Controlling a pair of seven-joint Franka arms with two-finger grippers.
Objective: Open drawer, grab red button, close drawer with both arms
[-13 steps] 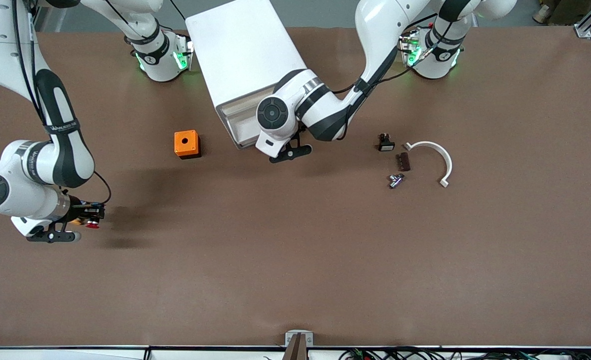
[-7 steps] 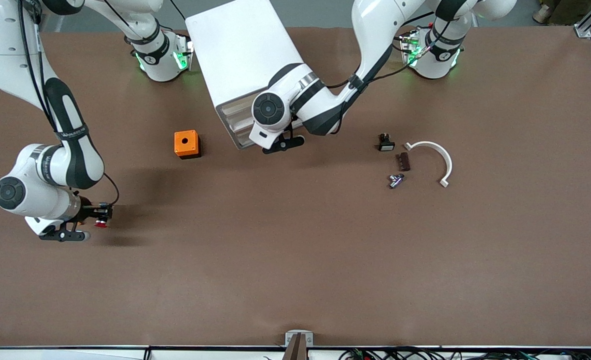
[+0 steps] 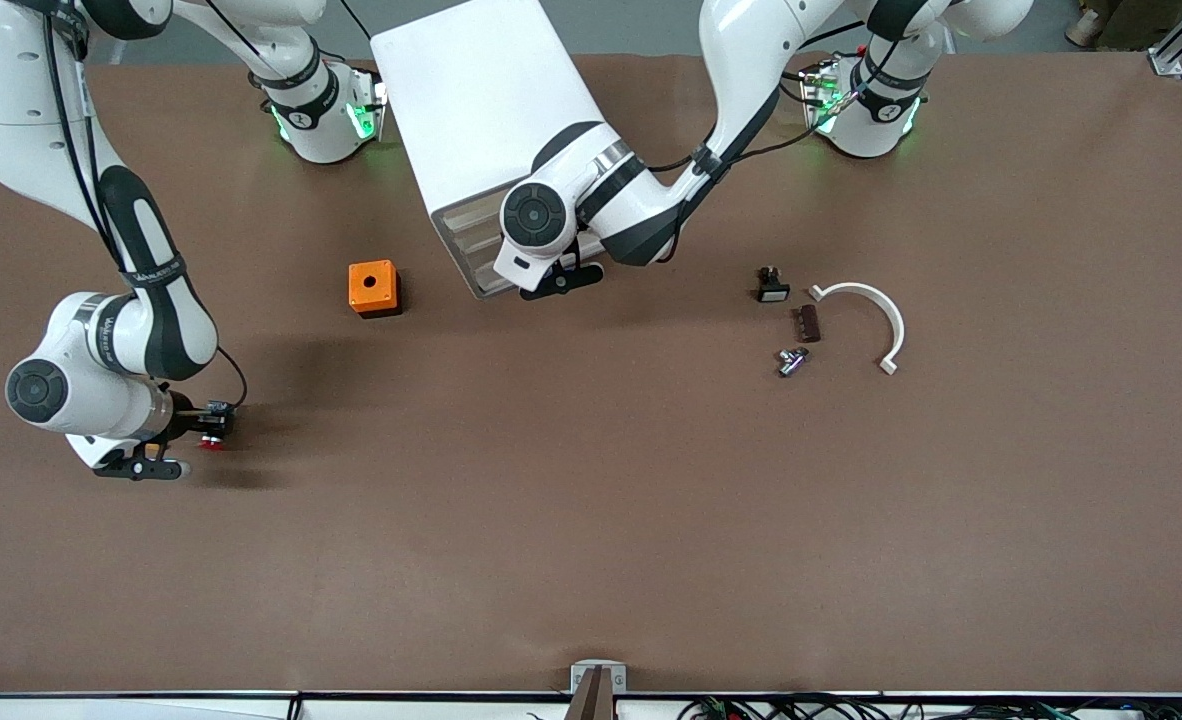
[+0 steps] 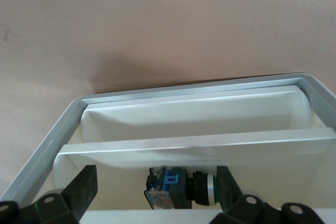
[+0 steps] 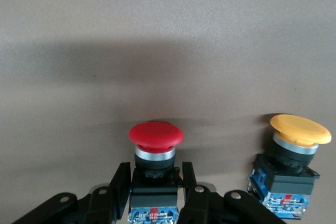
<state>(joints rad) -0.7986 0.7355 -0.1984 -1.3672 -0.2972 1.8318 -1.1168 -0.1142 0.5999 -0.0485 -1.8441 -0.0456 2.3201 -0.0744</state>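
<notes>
My right gripper (image 3: 213,432) is shut on the button (image 5: 156,135), red cap up, and holds it by its dark body low over the table toward the right arm's end; its fingers (image 5: 122,179) clasp both sides. The white cabinet (image 3: 481,120) stands between the arm bases. Its front has open compartments. My left gripper (image 3: 563,280) is open at the cabinet's front. In the left wrist view the fingers (image 4: 84,192) spread wide over the cabinet's rim (image 4: 194,145), and a dark button with a silver ring (image 4: 178,188) lies inside.
A like button with an orange-yellow cap (image 5: 294,150) stands on the table beside the red one. An orange cube with a hole (image 3: 373,287) sits near the cabinet. Small dark parts (image 3: 773,285), a metal piece (image 3: 791,360) and a white curved piece (image 3: 880,298) lie toward the left arm's end.
My right gripper has moved down with the red button toward the table. My left gripper has moved closer to the cabinet's front.
</notes>
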